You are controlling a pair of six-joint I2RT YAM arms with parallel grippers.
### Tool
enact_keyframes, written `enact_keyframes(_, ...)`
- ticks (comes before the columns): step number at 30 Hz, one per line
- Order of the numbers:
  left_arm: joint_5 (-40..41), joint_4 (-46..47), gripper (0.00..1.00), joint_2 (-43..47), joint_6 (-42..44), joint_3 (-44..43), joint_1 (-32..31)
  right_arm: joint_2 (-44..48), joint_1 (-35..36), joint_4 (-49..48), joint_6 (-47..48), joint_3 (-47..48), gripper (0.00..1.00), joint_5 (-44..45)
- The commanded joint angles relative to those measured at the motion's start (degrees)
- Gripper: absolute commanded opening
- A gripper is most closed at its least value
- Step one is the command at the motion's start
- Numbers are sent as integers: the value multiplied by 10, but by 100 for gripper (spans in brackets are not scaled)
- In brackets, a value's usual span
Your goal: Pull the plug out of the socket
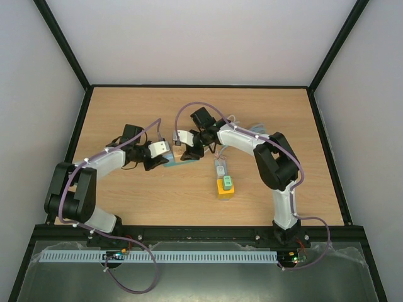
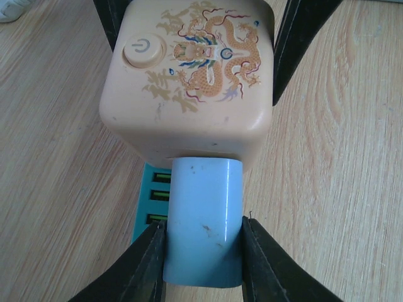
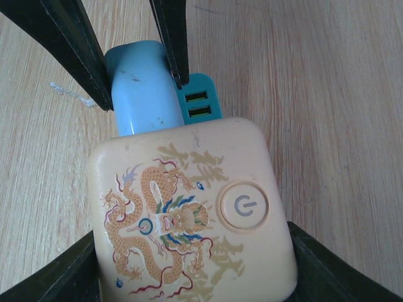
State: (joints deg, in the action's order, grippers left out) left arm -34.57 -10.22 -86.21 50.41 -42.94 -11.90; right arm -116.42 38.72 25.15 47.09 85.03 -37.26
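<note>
The socket (image 2: 189, 75) is a beige cube with a dragon print and a round power button; it stands on the wooden table left of centre (image 1: 181, 152). A light blue plug (image 2: 203, 214) sits in its side, above a teal base with USB ports (image 2: 151, 195). My left gripper (image 2: 203, 234) is shut on the blue plug, one finger on each side. My right gripper (image 3: 192, 242) is shut on the socket (image 3: 189, 214), its fingers against two opposite sides. The plug (image 3: 140, 94) also shows in the right wrist view between the left fingers (image 3: 173, 38).
A yellow and green block (image 1: 225, 186) with a grey piece (image 1: 220, 168) behind it lies on the table right of the socket. A pale object (image 1: 255, 131) lies behind the right arm. Black frame rails (image 1: 75, 126) border the tabletop.
</note>
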Motion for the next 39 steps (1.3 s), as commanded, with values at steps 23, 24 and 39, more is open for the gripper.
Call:
enact_keyframes(23,38,-123,16,17,85,-17,54,-76,-1,118,-5,25,1,142)
enact_keyframes(24,38,-127,16,16,89,-18,56,-77,-1,119,-5,25,1,143)
enact_keyframes(39,67,-153,15,24,132,-5,83,-85,-1,125,-7,27,1,157)
